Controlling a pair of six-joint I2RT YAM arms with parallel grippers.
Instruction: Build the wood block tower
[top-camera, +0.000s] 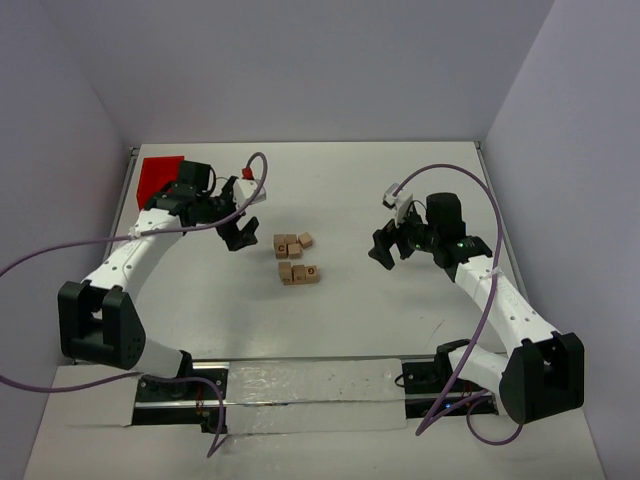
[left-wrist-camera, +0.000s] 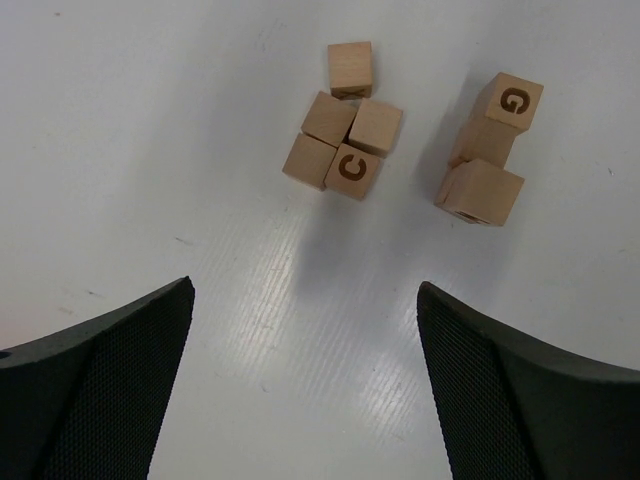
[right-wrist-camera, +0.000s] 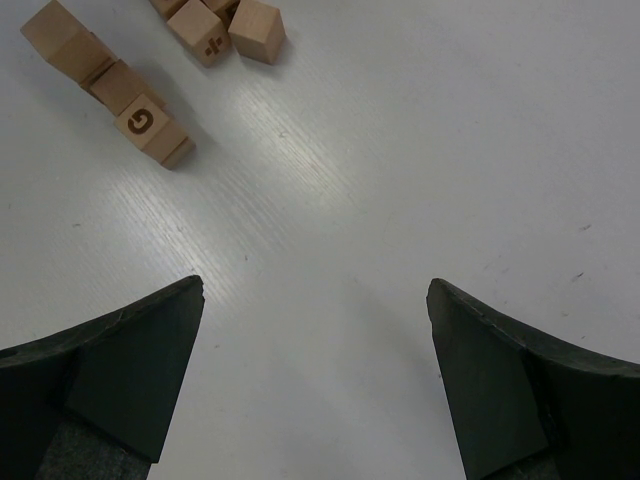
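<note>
The light-tan wood blocks lie in two groups mid-table. The farther group has a block marked C and one block just apart from it. The nearer group includes a block marked G, also in the right wrist view; I cannot tell how its blocks rest on each other. My left gripper hovers left of the blocks, open and holding nothing. To their right, my right gripper is well apart from them, open too, with only bare table between its fingers.
A red plastic bin sits at the far left corner behind the left arm. Purple cables loop from both arms. White walls enclose the table on three sides.
</note>
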